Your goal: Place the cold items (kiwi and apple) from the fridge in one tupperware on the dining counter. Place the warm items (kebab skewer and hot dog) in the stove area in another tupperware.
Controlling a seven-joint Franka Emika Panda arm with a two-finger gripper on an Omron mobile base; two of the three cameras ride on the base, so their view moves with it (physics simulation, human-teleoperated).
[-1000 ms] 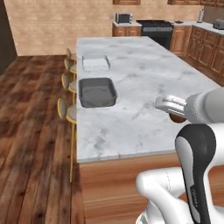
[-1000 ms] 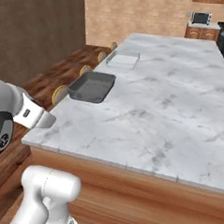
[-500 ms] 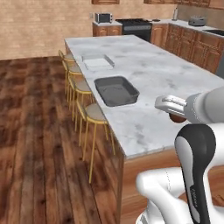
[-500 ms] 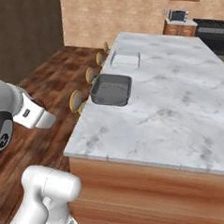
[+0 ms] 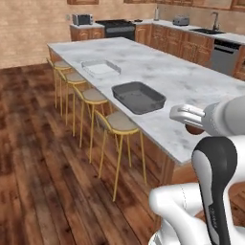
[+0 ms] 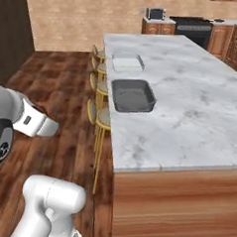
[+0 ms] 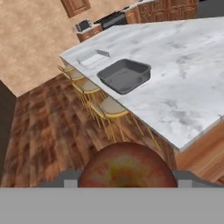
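A red-yellow apple (image 7: 127, 166) sits between my gripper's (image 7: 127, 178) fingers at the bottom of the hand view, and the gripper is shut on it. From the left base the gripper (image 5: 188, 118) hangs at the near corner of the marble dining counter (image 5: 191, 86), with the apple (image 5: 194, 129) showing just under it. A dark grey tupperware (image 5: 139, 97) lies on the counter's stool side, empty as far as I can see. Beyond it along that edge is a clear white tupperware (image 5: 100, 68). Both also appear from the right base, dark (image 6: 133, 95) and white (image 6: 127, 63).
Several yellow bar stools (image 5: 117, 124) line the counter's left side above a wooden floor. A stove (image 5: 117, 26) and a microwave (image 5: 82, 19) stand at the far wall, with wooden cabinets along the right.
The whole scene has shifted in both base views, so the base has moved; the counter's stool side and floor now show more. The apple stays in the gripper.
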